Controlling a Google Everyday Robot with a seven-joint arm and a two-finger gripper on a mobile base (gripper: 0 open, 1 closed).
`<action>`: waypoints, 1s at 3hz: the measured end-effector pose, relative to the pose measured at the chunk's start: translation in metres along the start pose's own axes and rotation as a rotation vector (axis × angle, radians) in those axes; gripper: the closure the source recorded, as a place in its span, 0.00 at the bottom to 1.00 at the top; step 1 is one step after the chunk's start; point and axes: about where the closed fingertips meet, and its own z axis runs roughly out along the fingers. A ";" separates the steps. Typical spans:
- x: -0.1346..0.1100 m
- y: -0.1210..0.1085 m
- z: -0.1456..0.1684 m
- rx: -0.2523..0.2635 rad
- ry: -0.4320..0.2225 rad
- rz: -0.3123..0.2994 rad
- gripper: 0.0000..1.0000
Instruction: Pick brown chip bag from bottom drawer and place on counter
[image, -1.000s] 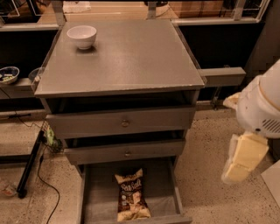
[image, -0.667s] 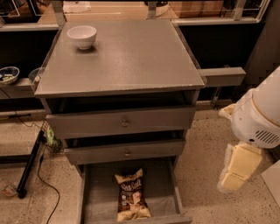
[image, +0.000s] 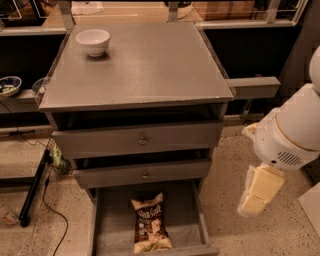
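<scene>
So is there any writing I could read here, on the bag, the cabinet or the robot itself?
Brown chip bag, lying in the bottom drawer: white lettering near its top, too blurred to read.
Counter and white bowl: no text.
End effector, hanging to the right of the cabinet beside the open drawer: no label visible.

I counted three drawers (image: 137, 141) (image: 142, 175) (image: 112, 227), one brown chip bag (image: 149, 222), two bowls (image: 93, 41) (image: 9, 85) and one gripper (image: 251, 206), which hung low, right of the drawers.
</scene>
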 end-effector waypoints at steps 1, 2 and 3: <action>-0.008 -0.012 0.017 0.000 -0.022 -0.013 0.00; -0.014 -0.025 0.033 -0.007 -0.027 -0.016 0.00; -0.022 -0.037 0.047 -0.054 -0.052 -0.016 0.00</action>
